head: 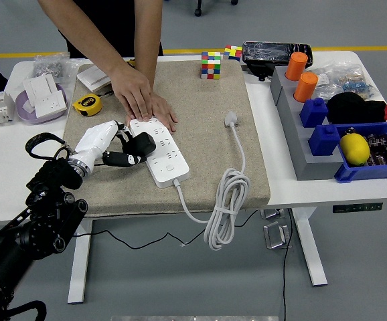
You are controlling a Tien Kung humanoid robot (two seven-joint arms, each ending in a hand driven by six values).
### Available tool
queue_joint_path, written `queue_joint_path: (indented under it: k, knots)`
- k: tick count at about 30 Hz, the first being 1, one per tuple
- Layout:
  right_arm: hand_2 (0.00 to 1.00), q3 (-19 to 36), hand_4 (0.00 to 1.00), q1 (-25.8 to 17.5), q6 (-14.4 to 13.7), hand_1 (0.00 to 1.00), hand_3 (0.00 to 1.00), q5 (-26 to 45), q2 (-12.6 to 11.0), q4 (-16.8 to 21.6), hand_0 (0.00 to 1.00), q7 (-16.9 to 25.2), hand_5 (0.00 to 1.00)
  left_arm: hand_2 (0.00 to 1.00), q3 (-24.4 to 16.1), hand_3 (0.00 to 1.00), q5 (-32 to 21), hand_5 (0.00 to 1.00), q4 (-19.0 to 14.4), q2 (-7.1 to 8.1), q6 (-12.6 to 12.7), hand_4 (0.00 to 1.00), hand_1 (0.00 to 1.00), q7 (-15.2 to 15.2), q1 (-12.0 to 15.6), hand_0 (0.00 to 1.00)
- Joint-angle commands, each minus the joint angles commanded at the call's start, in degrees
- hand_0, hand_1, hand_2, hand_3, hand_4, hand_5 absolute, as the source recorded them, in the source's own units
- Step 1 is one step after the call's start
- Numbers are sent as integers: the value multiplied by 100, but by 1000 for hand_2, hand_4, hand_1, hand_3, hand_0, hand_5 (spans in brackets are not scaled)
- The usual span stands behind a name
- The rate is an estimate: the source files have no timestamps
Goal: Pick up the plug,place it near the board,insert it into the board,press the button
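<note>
A white power strip (pixel 160 151) lies on the beige mat (pixel 200 120), its cord trailing off the near edge. My left hand (pixel 128 148) holds a black plug (pixel 142 142) at the strip's left side, fingers curled on it. Whether the plug's pins are seated in a socket is hidden. A person's hand (pixel 140 99) presses flat on the strip's far end. The strip's own white plug (pixel 231 120) lies loose on the mat to the right. My right arm is out of view.
A yellow tape measure (pixel 86 103) and a purple bowl of white sockets (pixel 41 100) sit at left. Two colour cubes (pixel 211 65) stand at the back. Grey stand with orange cylinders (pixel 300 75) and blue bins (pixel 371 154) fill the right side.
</note>
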Motion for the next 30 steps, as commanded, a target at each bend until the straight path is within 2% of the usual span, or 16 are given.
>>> queue_joint_path:
  k: [30]
  knots:
    - [832,23,998,8,-3,859,836,16,-2,-3,861,6,998,419,-103,296,0,259,53,0,-7,547,645,-3,-24,707]
